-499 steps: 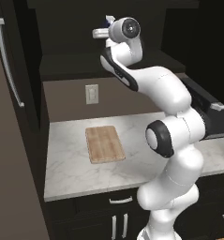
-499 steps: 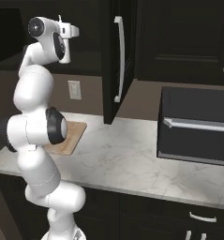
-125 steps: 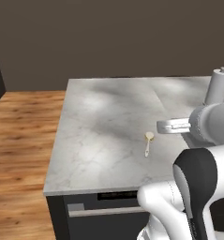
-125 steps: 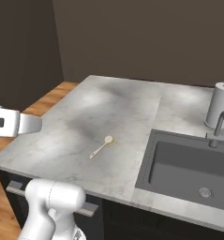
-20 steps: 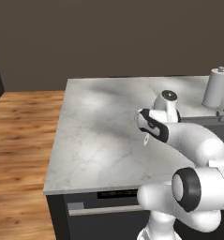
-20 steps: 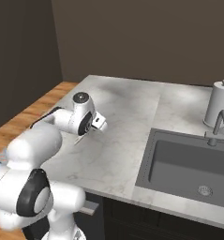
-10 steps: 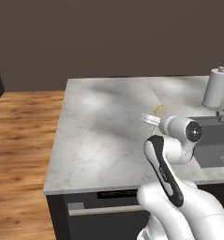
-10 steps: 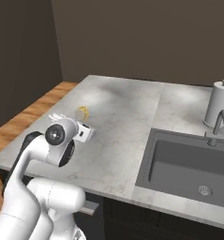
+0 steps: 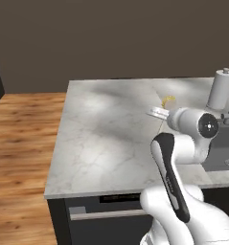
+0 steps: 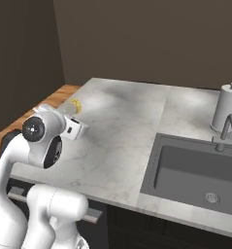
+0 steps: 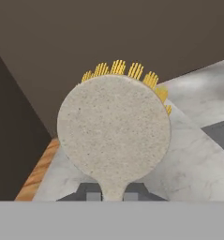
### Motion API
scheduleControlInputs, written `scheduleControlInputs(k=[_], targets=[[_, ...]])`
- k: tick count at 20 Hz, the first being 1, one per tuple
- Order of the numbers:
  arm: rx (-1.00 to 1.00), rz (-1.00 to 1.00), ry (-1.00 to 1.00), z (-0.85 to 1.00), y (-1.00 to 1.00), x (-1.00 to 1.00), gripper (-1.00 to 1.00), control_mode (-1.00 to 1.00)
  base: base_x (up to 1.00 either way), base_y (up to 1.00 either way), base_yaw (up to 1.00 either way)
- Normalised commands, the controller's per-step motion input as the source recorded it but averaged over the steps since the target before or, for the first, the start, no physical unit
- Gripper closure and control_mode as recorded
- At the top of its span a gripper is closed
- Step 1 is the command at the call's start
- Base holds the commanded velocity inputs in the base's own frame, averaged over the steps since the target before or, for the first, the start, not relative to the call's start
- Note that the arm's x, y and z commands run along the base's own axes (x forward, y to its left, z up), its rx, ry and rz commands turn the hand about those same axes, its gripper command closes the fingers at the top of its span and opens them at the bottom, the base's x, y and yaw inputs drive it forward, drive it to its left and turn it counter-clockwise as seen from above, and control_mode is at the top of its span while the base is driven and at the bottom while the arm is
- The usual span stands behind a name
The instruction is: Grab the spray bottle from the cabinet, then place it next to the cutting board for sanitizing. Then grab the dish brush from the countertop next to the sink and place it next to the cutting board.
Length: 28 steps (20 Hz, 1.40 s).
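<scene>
My gripper (image 11: 108, 194) is shut on the handle of the dish brush (image 11: 113, 131), whose round cream head with yellow bristles stands close in front of the hand camera. From the base, the brush head (image 9: 169, 101) (image 10: 75, 105) hangs in the air above the grey-white marbled countertop (image 9: 106, 134) (image 10: 122, 121), left of the dark sink (image 10: 195, 170). The hand (image 9: 159, 113) sits just behind the brush head, level with my elbow. The spray bottle, the cabinet and the cutting board are out of view.
A white paper-towel roll (image 10: 226, 107) (image 9: 221, 88) stands behind the sink beside the curved faucet (image 10: 226, 129). Wooden floor (image 9: 20, 143) lies beyond the counter's left edge. A dark wall rises behind the counter.
The gripper closed on the brush low at the counter, then the arm folded back and rose, lifting the brush clear of the stone.
</scene>
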Motion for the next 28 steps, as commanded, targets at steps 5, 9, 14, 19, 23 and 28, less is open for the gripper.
scheduleControlInputs(k=[5, 9, 14, 19, 23, 28], targets=[[0.00, -0.01, 0.14, 0.40, 0.00, -0.54, 1.00, -1.00, 0.00, 0.00, 0.00], [0.01, 0.00, 0.00, -0.19, 0.08, -0.84, 1.00, -1.00, 0.00, 0.00, 0.00], [0.04, 0.00, -0.08, -0.25, 0.05, -0.72, 1.00, -1.00, 0.00, 0.00, 0.00], [0.01, 0.00, -0.02, -0.04, 0.00, -0.30, 1.00, 1.00, -0.35, 0.00, 0.00], [0.00, 0.00, 0.00, 0.00, 0.00, 0.00, 1.00, 1.00, -0.54, -0.30, -0.05], [0.00, 0.00, 0.00, 0.00, 0.00, 0.00, 1.00, 1.00, -0.53, -0.78, -0.36]])
